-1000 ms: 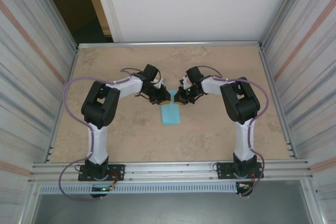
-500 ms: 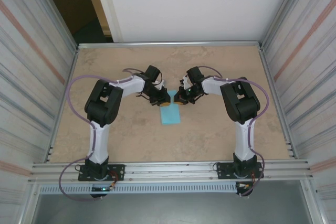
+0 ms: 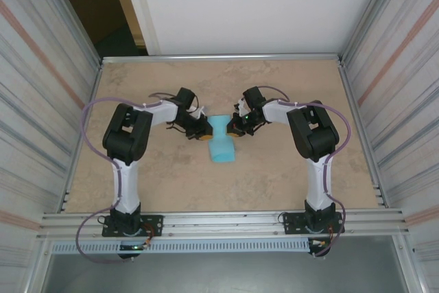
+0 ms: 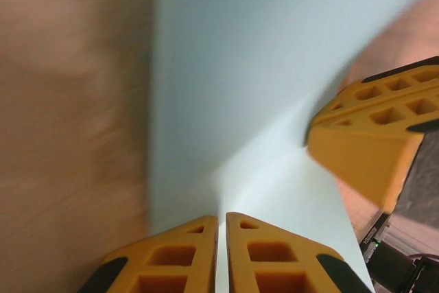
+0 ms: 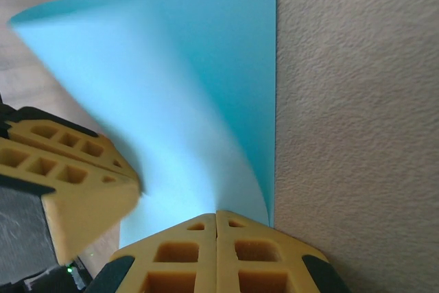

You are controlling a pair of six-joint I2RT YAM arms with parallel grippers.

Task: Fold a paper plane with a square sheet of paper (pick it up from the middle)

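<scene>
**A:** Two grippers on one sheet, both at its middle. The left gripper (image 4: 221,252) had its yellow fingers (image 4: 274,265) nearly closed on the square sheet of paper (image 3: 221,147). The paper's edge ran down to the left of the gap between them.

**B:** And the other?

**A:** The right gripper (image 5: 216,252) had its fingers closed flat against each other and pinching the sheet's edge at the bottom of its wrist view.

**B:** Where did the sheet sit?

**A:** Near the middle of the table (image 3: 288,176), seen from above. Its wider near end appeared to lie on the surface. Its middle was drawn narrow between the two grippers, which faced each other with tips near but apart.

**B:** Flat or bent?

**A:** Bent. From the right wrist the light-blue surface bowed upward in a smooth curve, with one long edge running straight beside the beige table. The left wrist view was blurred: pale paper sloping upward, and one yellow finger of the right gripper just beside it on the right.

**B:** Any creases?

**A:** Could not tell. The curve looked soft in both wrist views.
</scene>
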